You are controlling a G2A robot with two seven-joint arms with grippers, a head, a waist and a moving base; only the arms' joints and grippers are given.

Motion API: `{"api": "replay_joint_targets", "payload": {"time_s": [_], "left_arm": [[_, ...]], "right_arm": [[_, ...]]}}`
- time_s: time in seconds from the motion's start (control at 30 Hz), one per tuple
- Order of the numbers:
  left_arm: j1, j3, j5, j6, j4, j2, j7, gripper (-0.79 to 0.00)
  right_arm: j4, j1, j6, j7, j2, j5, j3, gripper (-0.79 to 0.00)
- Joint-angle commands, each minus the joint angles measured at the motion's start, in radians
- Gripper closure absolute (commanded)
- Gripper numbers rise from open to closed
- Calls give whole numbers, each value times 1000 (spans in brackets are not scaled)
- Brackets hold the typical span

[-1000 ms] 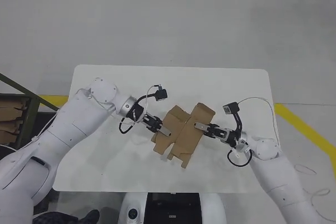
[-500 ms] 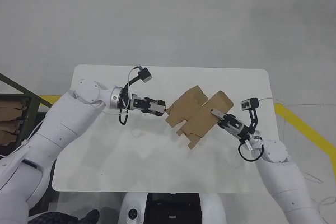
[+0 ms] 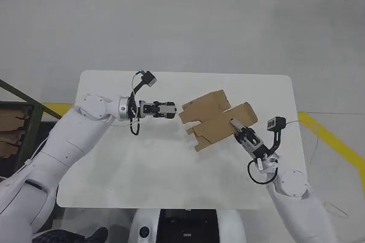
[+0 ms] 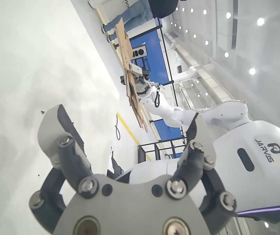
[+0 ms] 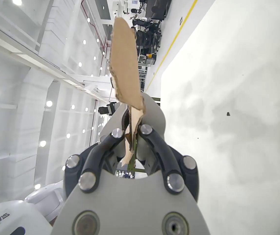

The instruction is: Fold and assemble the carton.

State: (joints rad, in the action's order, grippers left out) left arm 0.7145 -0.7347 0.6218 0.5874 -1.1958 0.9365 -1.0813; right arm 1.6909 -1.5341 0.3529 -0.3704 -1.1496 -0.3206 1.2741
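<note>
The flat brown carton is held up above the right half of the white table, its flaps spread. My right gripper is shut on its right edge; in the right wrist view the cardboard sticks out edge-on from between the closed fingers. My left gripper hangs just left of the carton, open, with nothing between its fingers. From the left wrist view the carton is seen edge-on, farther off, with the other arm behind it.
A rack with stacked flat cardboard stands off the table's left edge. Yellow floor tape runs beside the table on the right. The table's front and left parts are bare.
The left gripper let go of the carton and drew back to the left. The right gripper carried the carton up and to the right, turning it flatter.
</note>
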Motion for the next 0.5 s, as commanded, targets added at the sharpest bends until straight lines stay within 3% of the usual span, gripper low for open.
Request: {"api": "replay_joint_targets", "payload": {"time_s": [0.0, 0.43, 0.47], "left_arm": [[8, 5, -20, -4, -17, 6, 28, -785], [59, -11, -85, -26, -61, 33, 178, -785], [61, -14, -90, -31, -61, 34, 187, -736]], "right_arm": [[8, -2, -15, 35, -5, -2, -17, 0], [3, 21, -47, 125, -25, 65, -78, 0], [4, 21, -48, 129, -26, 71, -79, 0]]}}
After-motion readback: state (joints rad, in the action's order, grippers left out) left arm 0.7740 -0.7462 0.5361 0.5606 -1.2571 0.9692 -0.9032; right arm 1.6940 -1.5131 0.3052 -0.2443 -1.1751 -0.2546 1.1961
